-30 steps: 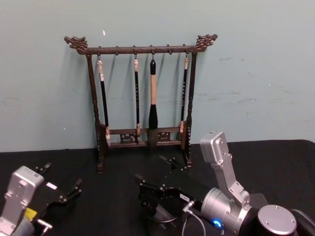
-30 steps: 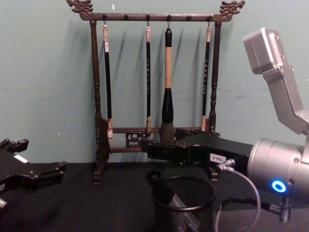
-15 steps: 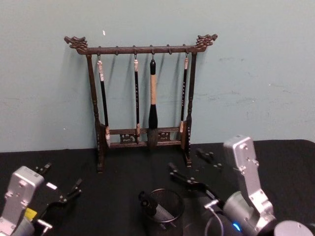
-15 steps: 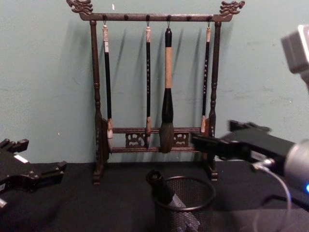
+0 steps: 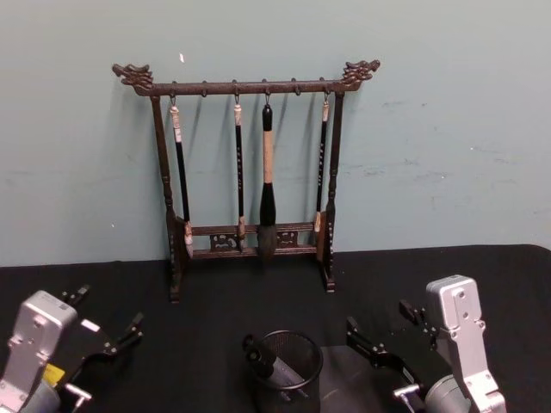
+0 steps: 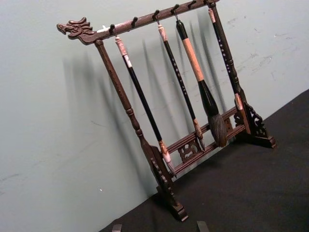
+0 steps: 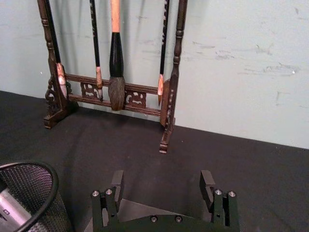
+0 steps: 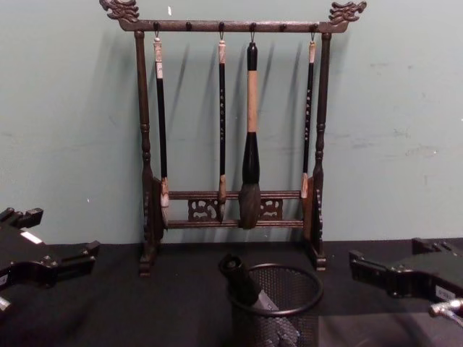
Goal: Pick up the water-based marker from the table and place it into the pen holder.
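Leaning inside the pen holder [image 5: 290, 358], the water-based marker [image 5: 265, 360] rested with its dark cap above the rim at the holder's 9 o'clock side, and its grey body showed through the mesh in the chest view. The holder stood on the black table [image 5: 215, 318], in front of the brush rack [image 5: 250, 172], which was at 12 o'clock from it with four brushes hanging. The right tool [image 5: 385, 329] was at 3 o'clock from the holder, near it but apart; its fingers [image 7: 117, 182] were spread wide and held nothing. The left tool [image 5: 105, 322] was at 9 o'clock, well apart from the holder, low over the table, also with its fingers spread and empty.
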Robot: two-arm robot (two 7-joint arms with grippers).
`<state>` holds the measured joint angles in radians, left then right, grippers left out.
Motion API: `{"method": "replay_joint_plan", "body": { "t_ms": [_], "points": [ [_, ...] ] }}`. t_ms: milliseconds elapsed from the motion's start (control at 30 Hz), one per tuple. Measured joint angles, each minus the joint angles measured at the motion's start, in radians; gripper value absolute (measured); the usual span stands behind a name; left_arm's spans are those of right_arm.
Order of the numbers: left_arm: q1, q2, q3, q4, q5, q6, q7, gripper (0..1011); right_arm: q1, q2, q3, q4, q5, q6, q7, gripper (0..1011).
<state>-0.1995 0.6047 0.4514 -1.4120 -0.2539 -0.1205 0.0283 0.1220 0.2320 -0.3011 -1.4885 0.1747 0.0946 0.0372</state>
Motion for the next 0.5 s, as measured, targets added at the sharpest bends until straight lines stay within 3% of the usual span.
{"method": "replay_joint_plan", "body": {
  "t_ms": [500],
  "points": [
    [0.0, 0.0, 0.0, 0.0, 0.0, 0.0, 0.0, 1001, -0.004, -0.005, 0.011, 0.005, -0.004, 0.002, 0.014, 1000]
  ]
}}
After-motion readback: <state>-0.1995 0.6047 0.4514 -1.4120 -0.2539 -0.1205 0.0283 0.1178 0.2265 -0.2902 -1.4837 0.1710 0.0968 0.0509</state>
